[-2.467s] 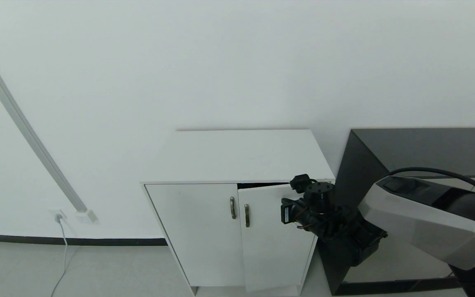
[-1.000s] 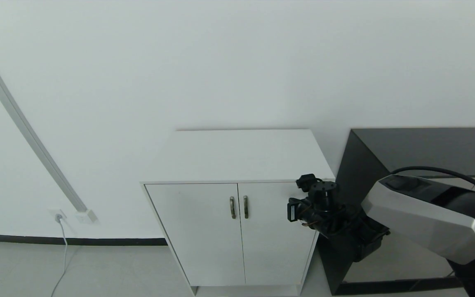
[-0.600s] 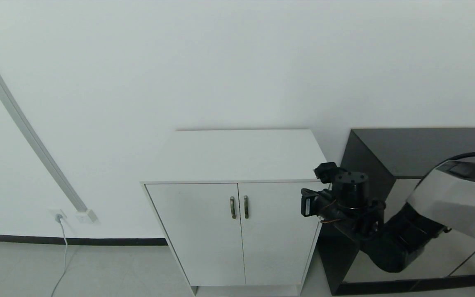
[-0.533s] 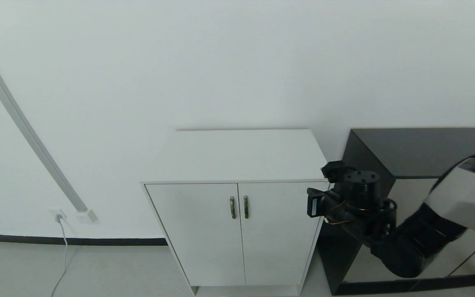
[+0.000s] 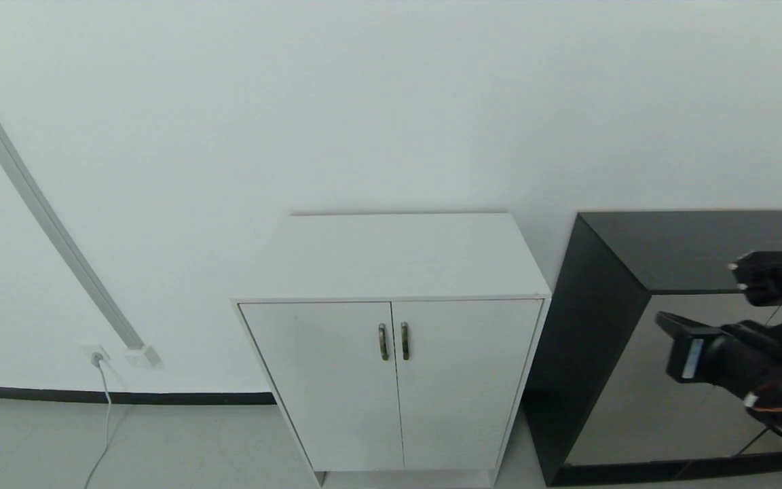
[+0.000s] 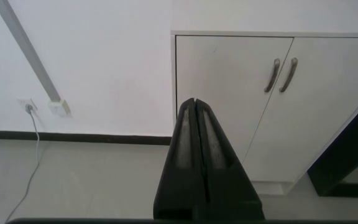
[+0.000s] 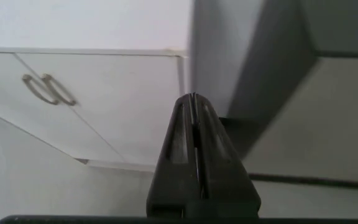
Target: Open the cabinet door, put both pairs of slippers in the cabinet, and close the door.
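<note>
Left gripper (image 6: 195,107): black fingers pressed flat together, nothing between them, pointing at the cabinet's left door from a distance.

Right gripper (image 7: 194,99): fingers also pinched together and empty, hanging before the glossy black box-shaped unit (image 5: 594,319), well clear of the doors.

White two-door cabinet (image 5: 323,380): on the pale floor against the wall, both doors flush. Curved metal handles (image 5: 393,341) sit paired at the centre seam. The black unit stands just beside its right flank.

White wall behind: wall socket (image 5: 97,356) with a grey cable, and a slanted grey cable duct (image 5: 45,210).

The cabinet (image 5: 398,255) stands just left of the sideboard (image 5: 594,339).
</note>
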Controlling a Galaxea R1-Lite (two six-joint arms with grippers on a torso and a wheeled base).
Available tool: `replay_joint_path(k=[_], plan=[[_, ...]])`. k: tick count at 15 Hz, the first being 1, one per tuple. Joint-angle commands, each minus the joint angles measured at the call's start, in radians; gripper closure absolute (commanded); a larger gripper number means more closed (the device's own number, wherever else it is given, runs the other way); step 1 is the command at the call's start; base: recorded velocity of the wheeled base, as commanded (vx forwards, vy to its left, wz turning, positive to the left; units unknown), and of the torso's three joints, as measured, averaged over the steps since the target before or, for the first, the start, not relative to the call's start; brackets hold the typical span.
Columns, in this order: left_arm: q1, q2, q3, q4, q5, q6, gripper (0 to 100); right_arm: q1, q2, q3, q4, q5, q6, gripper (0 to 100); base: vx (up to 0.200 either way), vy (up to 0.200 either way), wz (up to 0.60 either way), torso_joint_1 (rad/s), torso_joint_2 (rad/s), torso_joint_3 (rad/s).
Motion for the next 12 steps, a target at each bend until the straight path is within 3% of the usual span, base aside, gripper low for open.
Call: replay_joint_path(k=[1, 3, 5, 9, 12], plan=[[0.001, 0.001, 0.0, 0.0, 0.0, 0.0, 100, -0.197, -0.512, 0.023, 0.409, -0.009, -0.003, 100, 0.0, 0.0, 0.0, 0.0, 0.0, 0.0], [0.001, 0.001, 0.0, 0.0, 0.0, 0.0, 100, -0.208, -0.696, 0.021, 0.636, -0.007, -0.003, 100, 0.0, 0.0, 0.0, 0.0, 0.0, 0.0], [0.001, 0.001, 0.0, 0.0, 0.0, 0.0, 100, -0.208, -0.815, 0.024, 0.759, -0.007, 0.001, 100, 0.0, 0.0, 0.0, 0.0, 0.0, 0.0], [0.001, 0.001, -0.002, 0.0, 0.0, 0.0, 100, -0.208, -0.964, 0.081, 0.822, -0.014, 0.004, 100, 0.0, 0.0, 0.0, 0.0, 0.0, 0.0], [0.001, 0.001, 0.0, 0.0, 0.0, 0.0, 100, -0.2, -1.145, 0.099, 0.964, -0.007, 0.001, 100, 0.0, 0.0, 0.0, 0.0, 0.0, 0.0]])
